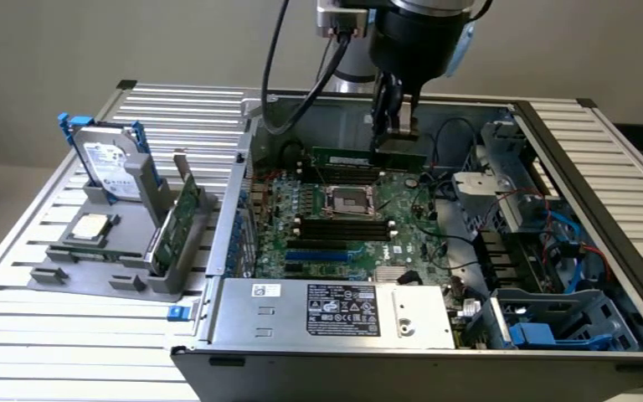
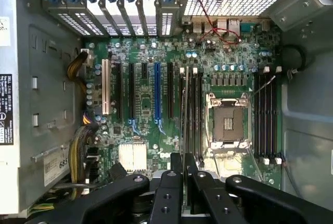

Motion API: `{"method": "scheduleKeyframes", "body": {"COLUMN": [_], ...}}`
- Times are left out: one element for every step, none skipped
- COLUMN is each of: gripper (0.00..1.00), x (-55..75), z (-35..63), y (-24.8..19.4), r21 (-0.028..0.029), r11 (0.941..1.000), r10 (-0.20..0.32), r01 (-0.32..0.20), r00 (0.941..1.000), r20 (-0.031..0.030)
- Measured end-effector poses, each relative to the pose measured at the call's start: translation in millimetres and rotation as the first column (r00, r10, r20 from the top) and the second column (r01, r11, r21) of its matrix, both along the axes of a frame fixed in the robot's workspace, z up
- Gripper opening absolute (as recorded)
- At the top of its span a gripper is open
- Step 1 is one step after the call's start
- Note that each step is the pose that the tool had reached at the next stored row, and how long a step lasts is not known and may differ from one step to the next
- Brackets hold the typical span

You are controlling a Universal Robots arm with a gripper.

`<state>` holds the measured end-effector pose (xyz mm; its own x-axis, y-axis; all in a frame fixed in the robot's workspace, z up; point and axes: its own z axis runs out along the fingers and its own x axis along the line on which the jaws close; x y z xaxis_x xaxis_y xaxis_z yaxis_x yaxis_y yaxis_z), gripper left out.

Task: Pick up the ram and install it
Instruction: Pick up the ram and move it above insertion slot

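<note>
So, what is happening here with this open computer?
A robot arm is working inside an open computer case. Its claw is shut on the ram, a thin green stick, and holds it over the motherboard, close to the black memory slots beside the processor socket. The stick does not look pushed into a slot yet. Outside the case, on the exterior view's left, a hard drive and a green card stand in a grey rack.
</note>
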<state>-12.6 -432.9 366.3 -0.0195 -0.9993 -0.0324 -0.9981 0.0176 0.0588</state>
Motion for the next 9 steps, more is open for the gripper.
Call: {"method": "scheduleKeyframes", "body": {"gripper": [0.14, 0.14, 0.14, 0.14, 0.14, 0.14, 0.14, 0.14, 0.14], "x": [0.0, 0.0, 0.0, 0.0, 0.0, -0.2, -0.3, -0.4, -0.7], "z": [-1.2, -2.8, -4.3, -5.8, -7.6, -9.0, -10.0, -11.0, -11.8], "y": [2.8, 5.9, 8.8, 11.5, 14.2, 16.2, 17.3, 18.1, 18.9], "r21": [-0.0007, -0.0016, -0.0026, -0.0039, -0.0049, -0.006, -0.0075, -0.0095, -0.0108], "r11": [1.0, 1.0, 0.9999, 0.9999, 0.9998, 0.9997, 0.9995, 0.9992, 0.9989], "r10": [0.003, 0.007, 0.01, 0.014, 0.018, 0.023, 0.03, 0.038, 0.046], "r01": [-0.003, -0.007, -0.01, -0.014, -0.018, -0.023, -0.029, -0.038, -0.046], "r00": [1.0, 1.0, 0.9999, 0.9998, 0.9998, 0.9997, 0.9995, 0.9992, 0.9989], "r20": [0.0036, 0.0068, 0.0092, 0.0109, 0.0118, 0.0123, 0.0123, 0.0123, 0.0122]}}
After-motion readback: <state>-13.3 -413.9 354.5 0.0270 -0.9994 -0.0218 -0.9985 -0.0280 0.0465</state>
